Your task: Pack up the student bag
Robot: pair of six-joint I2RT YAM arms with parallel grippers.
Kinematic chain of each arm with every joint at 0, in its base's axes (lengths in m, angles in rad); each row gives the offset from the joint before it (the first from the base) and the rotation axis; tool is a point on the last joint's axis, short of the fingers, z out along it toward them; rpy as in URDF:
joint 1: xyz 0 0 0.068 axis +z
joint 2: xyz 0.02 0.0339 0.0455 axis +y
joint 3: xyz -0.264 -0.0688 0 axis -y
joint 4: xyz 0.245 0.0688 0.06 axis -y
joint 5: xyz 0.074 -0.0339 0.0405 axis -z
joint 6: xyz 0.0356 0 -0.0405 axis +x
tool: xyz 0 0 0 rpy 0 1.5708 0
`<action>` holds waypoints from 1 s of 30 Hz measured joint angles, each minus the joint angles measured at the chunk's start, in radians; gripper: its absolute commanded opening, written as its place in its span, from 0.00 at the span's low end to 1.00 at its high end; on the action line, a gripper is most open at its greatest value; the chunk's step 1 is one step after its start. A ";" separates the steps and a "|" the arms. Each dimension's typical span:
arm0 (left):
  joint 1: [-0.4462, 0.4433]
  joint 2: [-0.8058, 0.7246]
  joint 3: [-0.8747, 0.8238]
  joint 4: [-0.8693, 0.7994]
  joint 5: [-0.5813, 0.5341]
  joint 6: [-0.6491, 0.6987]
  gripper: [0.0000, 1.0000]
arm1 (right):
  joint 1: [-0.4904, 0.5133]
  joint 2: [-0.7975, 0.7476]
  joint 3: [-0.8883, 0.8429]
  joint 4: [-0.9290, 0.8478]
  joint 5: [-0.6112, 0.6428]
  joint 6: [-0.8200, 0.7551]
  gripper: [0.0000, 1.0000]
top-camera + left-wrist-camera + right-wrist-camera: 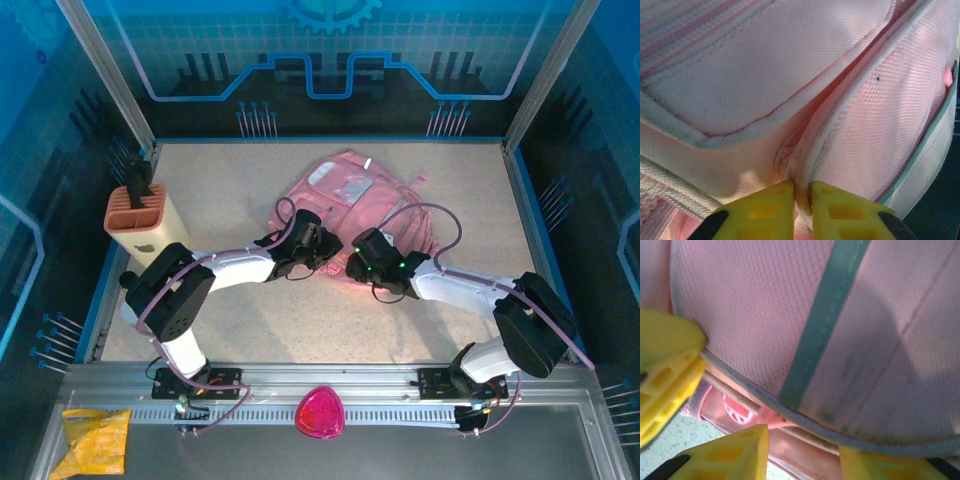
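One student bag (345, 185) lay near the tabletop's far edge. Your left gripper (801, 200) pinched its fabric fold; your right gripper (727, 395) straddled its rim, jaws apart.

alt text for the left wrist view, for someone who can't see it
The left gripper, its yellow plastic fingers almost touching, pinches a fold of the large soft pink mesh-fabric student bag. A padded pink panel spans the upper left, and a grey-green trim strip follows the bag's right edge.

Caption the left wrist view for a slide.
Close-up: the left gripper pinches a fold of the pink student bag.
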 measured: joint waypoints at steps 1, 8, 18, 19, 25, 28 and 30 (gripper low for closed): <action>0.000 0.001 0.000 0.001 0.000 -0.003 0.04 | 0.000 0.003 0.000 0.006 0.001 0.011 0.42; 0.000 0.010 0.000 0.012 0.001 -0.019 0.00 | 0.000 0.051 0.016 0.014 0.032 0.101 0.36; -0.011 -0.002 0.000 0.018 -0.024 -0.026 0.00 | 0.021 0.095 0.033 0.041 0.106 0.209 0.36; -0.013 -0.004 0.000 0.017 -0.028 -0.026 0.00 | 0.023 0.105 0.045 0.027 0.114 0.211 0.35; -0.015 -0.023 0.001 0.008 -0.052 -0.014 0.00 | 0.048 0.117 0.090 -0.040 0.172 0.187 0.25; -0.011 -0.030 0.003 -0.009 -0.053 -0.003 0.00 | 0.057 0.084 0.058 -0.036 0.189 0.161 0.23; -0.009 -0.035 0.004 -0.011 -0.052 0.004 0.00 | 0.058 0.045 0.033 -0.047 0.202 0.139 0.23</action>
